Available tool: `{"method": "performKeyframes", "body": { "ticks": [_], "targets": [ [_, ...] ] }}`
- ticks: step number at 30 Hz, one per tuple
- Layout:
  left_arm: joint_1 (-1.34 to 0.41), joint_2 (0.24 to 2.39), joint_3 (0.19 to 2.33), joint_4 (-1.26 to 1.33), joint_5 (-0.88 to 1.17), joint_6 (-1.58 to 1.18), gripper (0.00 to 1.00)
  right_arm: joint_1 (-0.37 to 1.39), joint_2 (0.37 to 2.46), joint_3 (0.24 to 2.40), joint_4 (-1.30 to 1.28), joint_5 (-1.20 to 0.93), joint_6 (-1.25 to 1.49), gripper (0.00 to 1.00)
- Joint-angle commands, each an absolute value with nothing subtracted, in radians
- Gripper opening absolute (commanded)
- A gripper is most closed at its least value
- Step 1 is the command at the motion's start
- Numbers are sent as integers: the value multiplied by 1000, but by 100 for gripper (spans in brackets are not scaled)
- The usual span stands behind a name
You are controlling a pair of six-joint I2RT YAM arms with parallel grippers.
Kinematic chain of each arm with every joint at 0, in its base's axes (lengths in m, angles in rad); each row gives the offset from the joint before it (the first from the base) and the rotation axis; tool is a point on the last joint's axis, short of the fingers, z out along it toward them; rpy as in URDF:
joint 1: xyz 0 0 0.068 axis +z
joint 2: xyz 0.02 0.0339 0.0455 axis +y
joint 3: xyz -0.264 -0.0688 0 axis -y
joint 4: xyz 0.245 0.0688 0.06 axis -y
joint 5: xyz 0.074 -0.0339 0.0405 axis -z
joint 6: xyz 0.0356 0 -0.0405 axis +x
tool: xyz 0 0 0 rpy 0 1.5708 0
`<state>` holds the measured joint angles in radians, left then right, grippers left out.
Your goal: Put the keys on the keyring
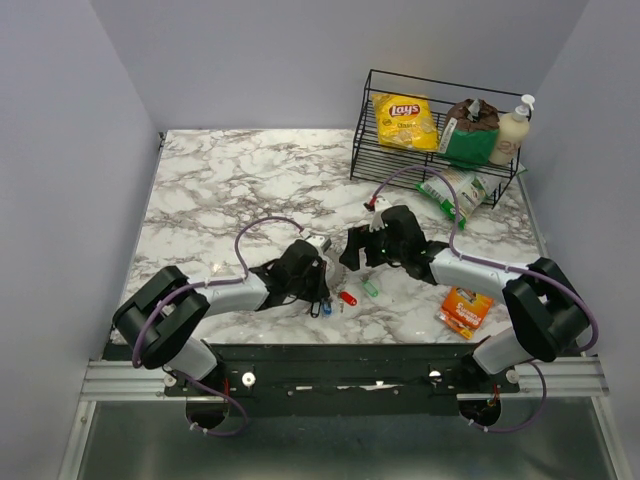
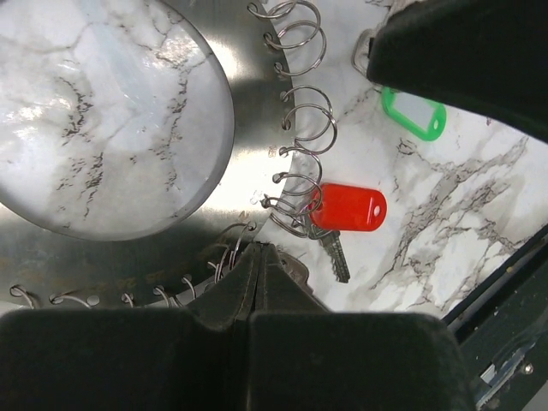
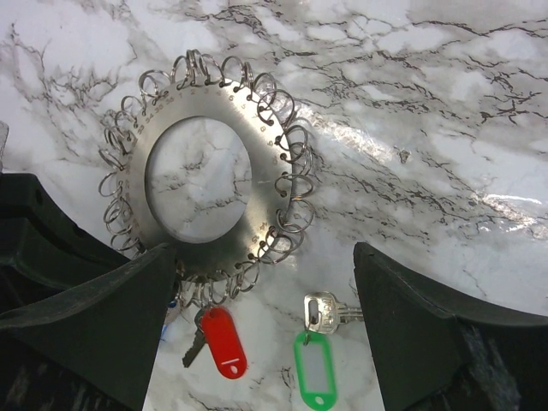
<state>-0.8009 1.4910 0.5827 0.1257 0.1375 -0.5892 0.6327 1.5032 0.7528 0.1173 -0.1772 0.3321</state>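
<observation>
Standing well beyond the keyring (image 3: 261, 184), a packet (image 1: 405, 120) (yellow) reads Lay's.

We find the keyring (image 3: 267, 184) flat on the counter (image 1: 220, 190). One key (image 3: 224, 341) touches a loop (image 2: 295, 195) at its near rim; a second key (image 3: 315, 364) lies loose just right of that one. A rack (image 1: 390, 160) stands behind, far right.

Both arms reach inward, the left tool (image 2: 257, 248) pinched closed, the right tool (image 3: 264, 257) spread wide.
</observation>
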Motion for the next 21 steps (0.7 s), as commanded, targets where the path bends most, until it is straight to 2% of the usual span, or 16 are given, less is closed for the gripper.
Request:
{"method": "performKeyframes", "body": {
  "ticks": [1,13,21],
  "targets": [
    [-792,1505,600,2,28,-583,0,626,1477,779,101,-199,305,92],
    [-681,1465,584,-67,31,-591,0,627,1509,801,109,-270,258,92],
    [-591,1456,571,-81,35,-600,0,627,1597,913,97,-340,204,90]
  ]
}}
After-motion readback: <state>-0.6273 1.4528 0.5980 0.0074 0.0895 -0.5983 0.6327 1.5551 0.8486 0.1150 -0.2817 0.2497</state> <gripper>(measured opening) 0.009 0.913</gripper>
